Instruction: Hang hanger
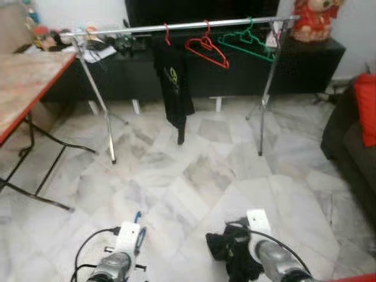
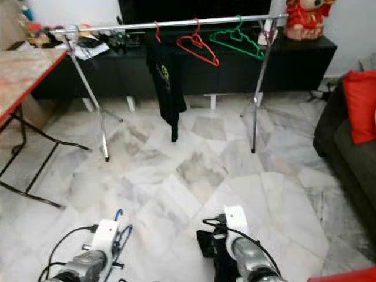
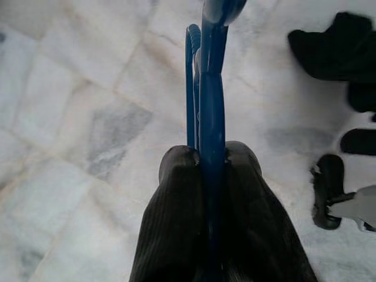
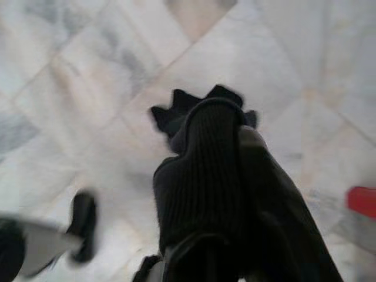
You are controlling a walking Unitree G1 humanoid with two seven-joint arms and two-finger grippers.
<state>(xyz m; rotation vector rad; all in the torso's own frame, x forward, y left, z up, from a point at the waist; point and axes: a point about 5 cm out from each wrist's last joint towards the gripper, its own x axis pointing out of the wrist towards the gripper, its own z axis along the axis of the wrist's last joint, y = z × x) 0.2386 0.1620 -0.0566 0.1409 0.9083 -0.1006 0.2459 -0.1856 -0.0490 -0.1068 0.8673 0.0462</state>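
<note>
Both head eyes are looking forward and down at the clothes rail (image 1: pixel 176 26) across the marble floor (image 1: pixel 200 176); each wrist camera is peering close along its claw at that floor.

Count, head views:
- 1 clothes rail (image 1: pixel 176 26), chrome, on 2 angled leg sets.
- 3 hangers hooked on it: 1 red hanger carrying a black shirt (image 1: pixel 174 88), 1 bare red hanger (image 1: pixel 207 50), 1 bare green hanger (image 1: pixel 247 42).
- 1 blue hanger (image 3: pixel 210 106), pinched between the left gripper (image 3: pixel 210 160) fingers, its loop running out past the fingertips.
- 1 black cloth (image 1: pixel 230 249) bunched at the right gripper (image 4: pixel 220 126) fingers, closed on it.
- 2 grippers, 2 fingers each.
- 1 bench (image 1: pixel 23 82), red-edged, folding legs.
- 1 low black cabinet (image 1: pixel 305 64).
- 1 red figurine (image 1: pixel 311 17) on it.
- 1 dark sofa (image 1: pixel 352 147), 1 red cushion (image 1: pixel 365 108).

Total hangers: 4.
</note>
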